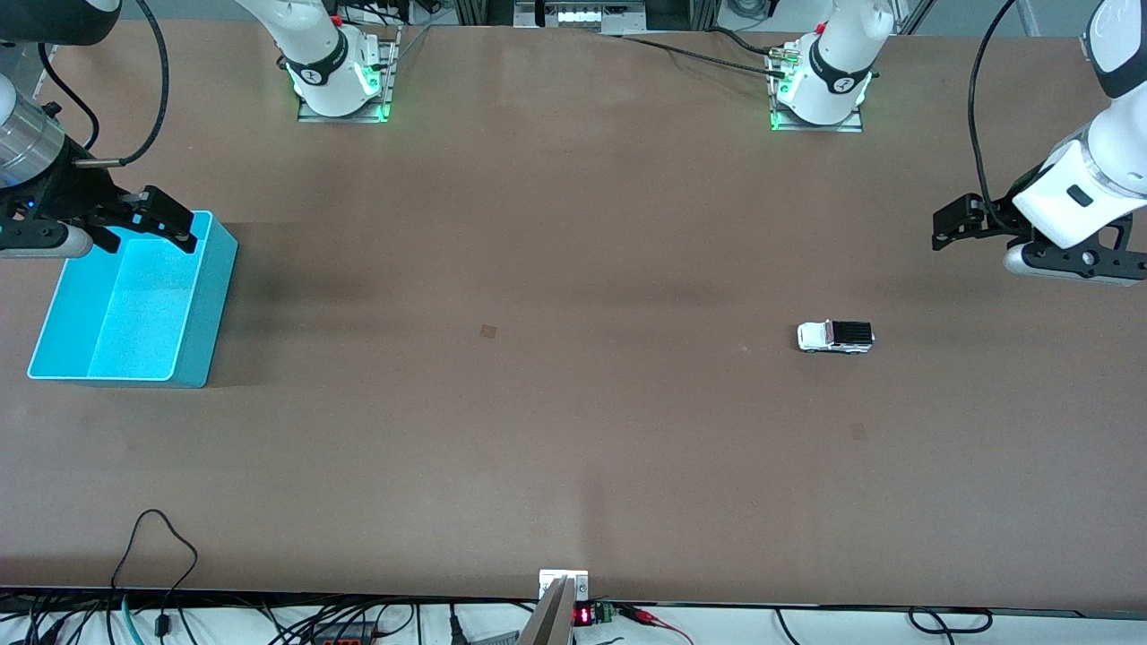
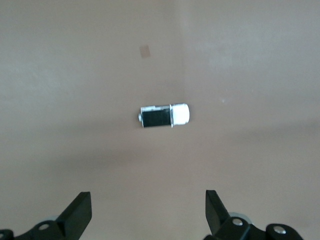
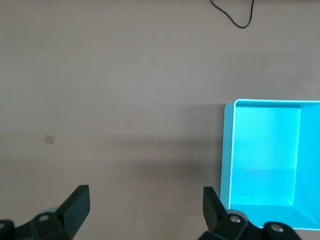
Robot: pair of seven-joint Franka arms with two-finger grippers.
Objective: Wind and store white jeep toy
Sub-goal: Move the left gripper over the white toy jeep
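Note:
The white jeep toy (image 1: 835, 337), small, white with a black roof panel, stands on the brown table toward the left arm's end; it also shows in the left wrist view (image 2: 164, 115). My left gripper (image 1: 952, 224) is open and empty, up in the air over bare table near that end, apart from the jeep; its own view shows its gripper (image 2: 149, 210) with the jaws wide. The cyan bin (image 1: 215, 296) stands at the right arm's end and looks empty. My right gripper (image 1: 148, 235) hovers open and empty over the bin's edge, with the jaws of the gripper (image 3: 146, 207) wide beside the bin wall (image 3: 227, 150).
A small dark patch (image 1: 488, 331) marks the table's middle. A black cable loop (image 1: 157, 537) lies near the front edge, also seen in the right wrist view (image 3: 235, 17). A small mount (image 1: 563, 591) sits at the front edge. The arm bases stand along the edge farthest from the front camera.

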